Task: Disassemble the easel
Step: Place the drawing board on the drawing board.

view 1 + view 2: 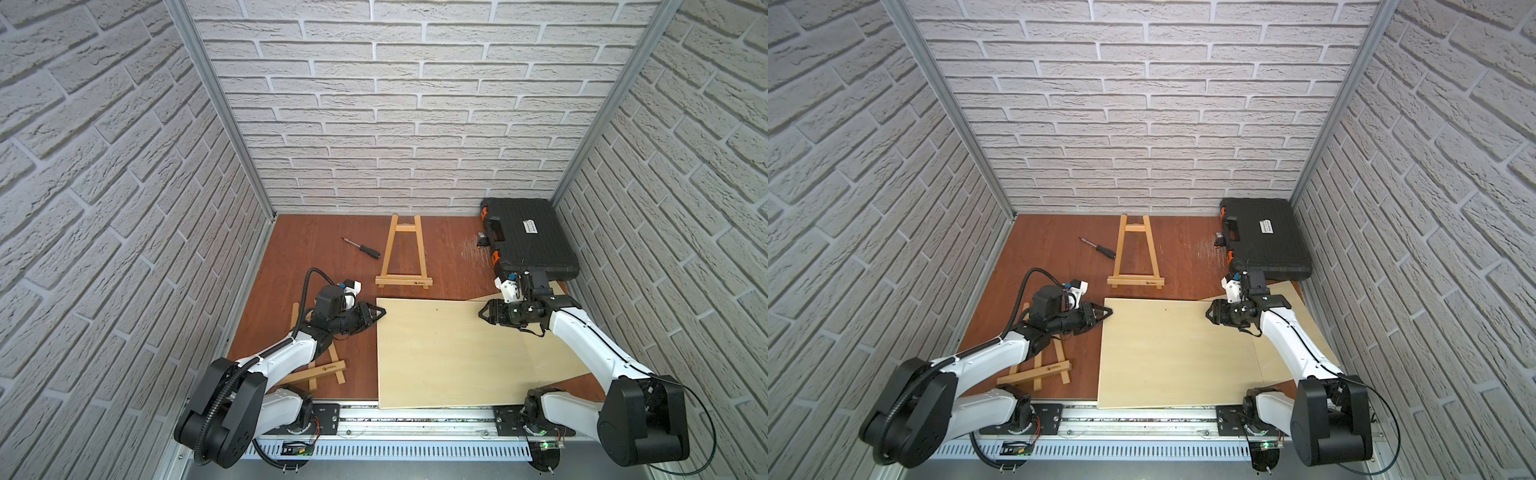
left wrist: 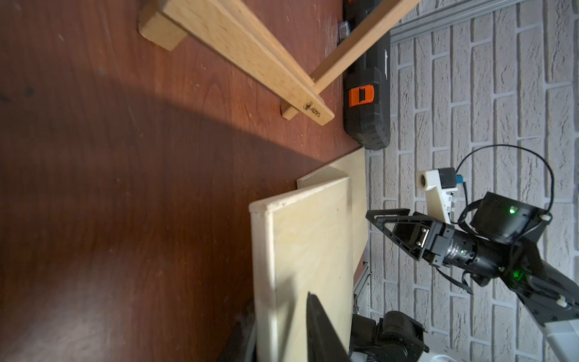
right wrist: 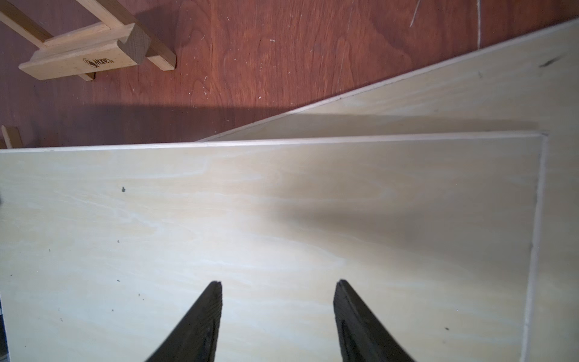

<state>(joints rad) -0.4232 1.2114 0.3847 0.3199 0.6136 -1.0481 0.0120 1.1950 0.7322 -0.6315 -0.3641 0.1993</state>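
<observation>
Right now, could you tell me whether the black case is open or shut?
Shut: the case lies flat, lid down on its base, nothing inside showing.

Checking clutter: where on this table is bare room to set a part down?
Bare table between the screwdriver and the left wall, and between the far easel and the tool case. The plywood board is mostly bare too. Crowded near-left: the left arm reaches over the near easel.

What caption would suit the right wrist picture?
Open right gripper poised above a pale plywood board, wooden easel lying nearby.
</observation>
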